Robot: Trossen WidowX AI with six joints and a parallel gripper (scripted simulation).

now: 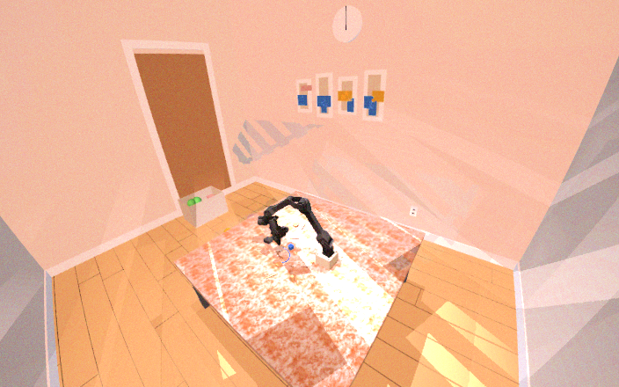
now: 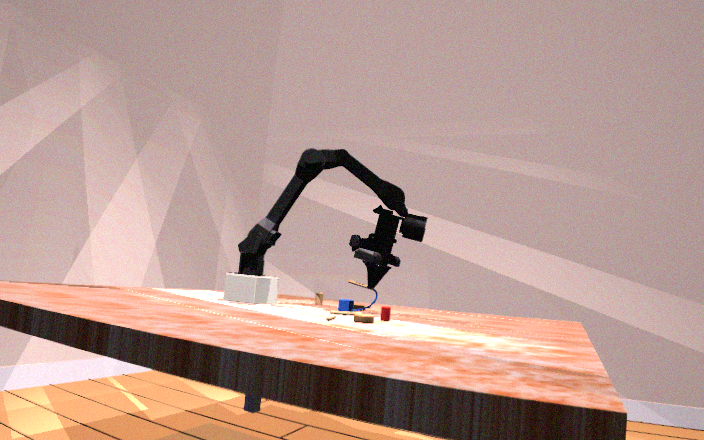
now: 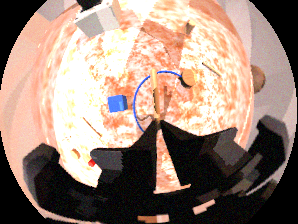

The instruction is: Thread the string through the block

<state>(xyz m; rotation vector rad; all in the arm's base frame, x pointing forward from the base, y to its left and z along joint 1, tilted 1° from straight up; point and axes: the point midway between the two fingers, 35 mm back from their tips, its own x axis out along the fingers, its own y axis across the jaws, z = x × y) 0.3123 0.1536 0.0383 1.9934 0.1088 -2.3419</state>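
Observation:
My gripper (image 3: 157, 123) (image 2: 371, 286) is shut on the wooden stick (image 3: 155, 92) (image 2: 359, 283) near one end. The stick is in the air, slightly tilted, its far part pointing toward the robot's base. The blue string (image 3: 135, 102) (image 2: 376, 298) runs from the fingertips in a wide arc to the round wooden button (image 3: 188, 77) on the table. The blue block (image 3: 117, 103) (image 2: 345, 304) (image 1: 291, 246) sits on the table to the left of the string in the wrist view, not touching the stick. No hole shows on its visible faces.
Loose sticks (image 3: 211, 69) (image 3: 92, 127) lie on the table. A red cylinder (image 2: 385, 313) (image 3: 92, 163) and a flat tan piece (image 2: 364, 317) (image 3: 75, 153) are near each other. A tan upright piece (image 2: 319, 298) stands nearer the robot's white base (image 2: 250, 287) (image 3: 100, 20).

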